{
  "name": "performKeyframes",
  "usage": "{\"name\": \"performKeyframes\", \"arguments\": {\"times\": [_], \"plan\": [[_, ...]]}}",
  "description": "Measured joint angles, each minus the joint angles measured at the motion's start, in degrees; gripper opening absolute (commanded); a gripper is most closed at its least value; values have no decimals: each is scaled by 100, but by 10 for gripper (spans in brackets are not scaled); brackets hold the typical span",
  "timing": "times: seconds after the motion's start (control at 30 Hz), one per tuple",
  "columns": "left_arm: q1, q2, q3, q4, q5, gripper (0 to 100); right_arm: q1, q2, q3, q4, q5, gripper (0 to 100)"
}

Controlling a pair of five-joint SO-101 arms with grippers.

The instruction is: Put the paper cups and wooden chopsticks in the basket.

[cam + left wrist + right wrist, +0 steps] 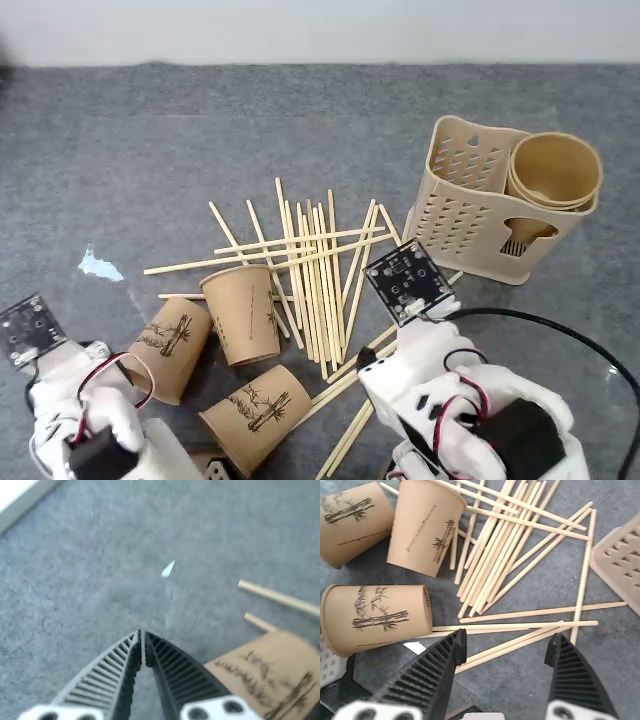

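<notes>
Several wooden chopsticks [315,270] lie fanned out mid-table. Three brown paper cups rest beside them: all on their sides [170,348] [258,415]. The beige basket [465,215] stands at the back right with stacked cups [555,170] in one compartment. My right gripper [507,639] is open above a few chopsticks [520,627], close to a lying cup [375,615]. My left gripper [142,636] is shut and empty above bare grey mat, with a cup [270,675] just beside it.
A small pale scrap [98,266] lies on the grey mat [150,150] at the left. The far left of the mat is open room. A cable [560,325] runs from the right arm [450,400]. The basket's corner [620,555] is near the right gripper.
</notes>
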Motion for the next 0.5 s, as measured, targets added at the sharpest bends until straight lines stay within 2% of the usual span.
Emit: {"name": "performKeyframes", "arguments": {"times": [0.07,0.23,0.4,0.5], "plan": [[-44,0,193,-62,-703,13,-123,0,0,0,-88,270],[-44,0,527,-738,-3314,13,-158,0,0,0,-123,270],[-44,0,695,-862,-4484,13,-158,0,0,0,-141,270],[-44,9,730,-862,-5424,21,-158,0,0,0,-141,270]]}}
